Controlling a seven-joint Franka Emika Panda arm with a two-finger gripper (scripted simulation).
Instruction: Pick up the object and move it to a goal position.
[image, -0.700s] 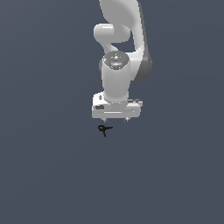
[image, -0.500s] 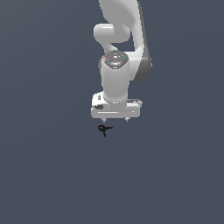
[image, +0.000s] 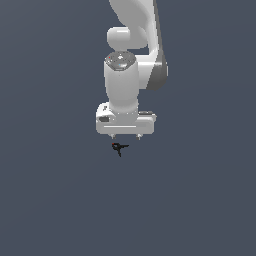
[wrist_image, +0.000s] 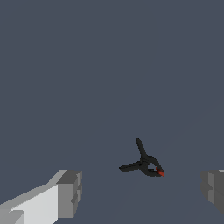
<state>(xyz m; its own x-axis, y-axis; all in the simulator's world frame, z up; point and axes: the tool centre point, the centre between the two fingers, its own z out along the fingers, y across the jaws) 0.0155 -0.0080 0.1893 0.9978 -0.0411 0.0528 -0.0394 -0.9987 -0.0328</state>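
Flat dark blue-grey ground (image: 50, 200) fills the exterior view with no markings on it that I can make out. I see the white arm (image: 132, 60) coming down from the upper edge, wrist pointing straight down, ending in the broad white gripper (image: 126, 137). Only two short finger stubs show beneath its body, set well apart, so I read the jaws as spread wide with nothing between them. The object (image: 119, 148), a very small black thing with thin prongs and a red spot, lies just below the gripper in this view, a little toward the exterior view's left of the gripper's centre line. I cannot tell from this view whether any height separates the finger stubs from the object.

Wrist view: the same plain dark ground (wrist_image: 109, 65) takes up nearly the whole picture. I see one grey-tipped white finger (wrist_image: 65, 194) at one side and the grey edge of the other finger at the opposite side, far apart. The object (wrist_image: 145, 163) lies on the ground between the two fingers, nearer the second finger, touching neither. Two thin black prongs fan out from its small rounded body, and the red spot sits at the body's end away from the prongs.
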